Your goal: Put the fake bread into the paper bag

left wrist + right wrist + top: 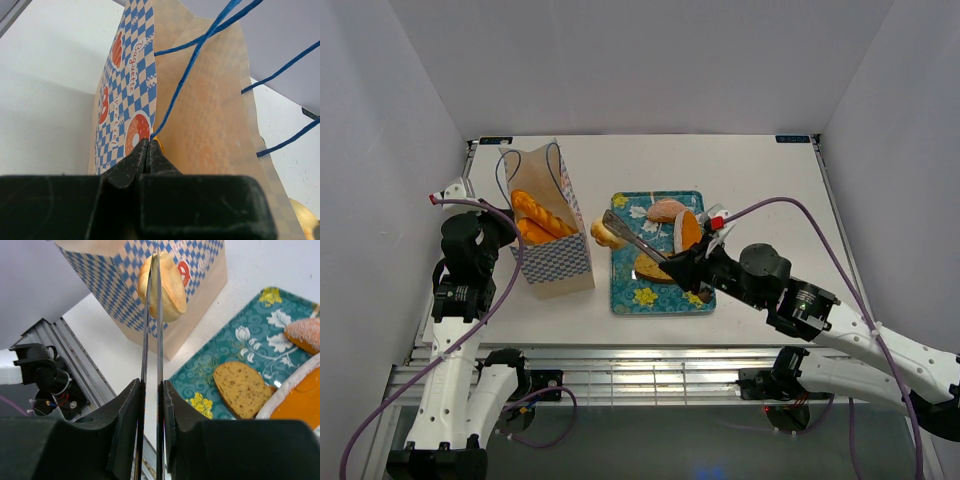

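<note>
while the left gripper (148, 150) pinches the rim of the paper bag (558, 262) at centre left, the right gripper (154, 270) clamps its thin blades on 1 round fake bread (604, 233) between bag and tray (632, 296); long rolls (542, 215) inside are partly hidden by the bag wall

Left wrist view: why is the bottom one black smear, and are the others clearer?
Left wrist view: the left gripper sits too near the lens, dark and soft; the paper bag is crisp. Right wrist view: the right gripper likewise, the bread roll sharp. Top view: even light, faint shadows.
</note>
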You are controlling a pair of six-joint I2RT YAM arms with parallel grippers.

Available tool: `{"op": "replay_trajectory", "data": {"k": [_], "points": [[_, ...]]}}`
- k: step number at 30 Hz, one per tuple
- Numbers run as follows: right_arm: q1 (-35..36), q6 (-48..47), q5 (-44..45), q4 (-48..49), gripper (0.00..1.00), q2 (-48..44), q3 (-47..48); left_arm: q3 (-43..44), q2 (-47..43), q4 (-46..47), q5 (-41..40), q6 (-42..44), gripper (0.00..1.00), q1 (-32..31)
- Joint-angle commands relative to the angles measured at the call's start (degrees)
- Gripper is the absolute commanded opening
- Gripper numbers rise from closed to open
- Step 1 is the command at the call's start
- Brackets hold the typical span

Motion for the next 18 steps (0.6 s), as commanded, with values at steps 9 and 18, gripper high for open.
{"op": "replay_trajectory", "data": {"k": [9,18], "points": [[-0.15,-12.91,-14.72,4.67,0.08,-4.22,9.45,-0.02,-0.95,-0.43,0.01,0.38,0.09,-0.15],[-0.15,-15.29,-18.42,8.18,0.08,2.54,14.64,-0.11,-0.78,-0.51,-0.16,0.38,0.09,-0.15]]}}
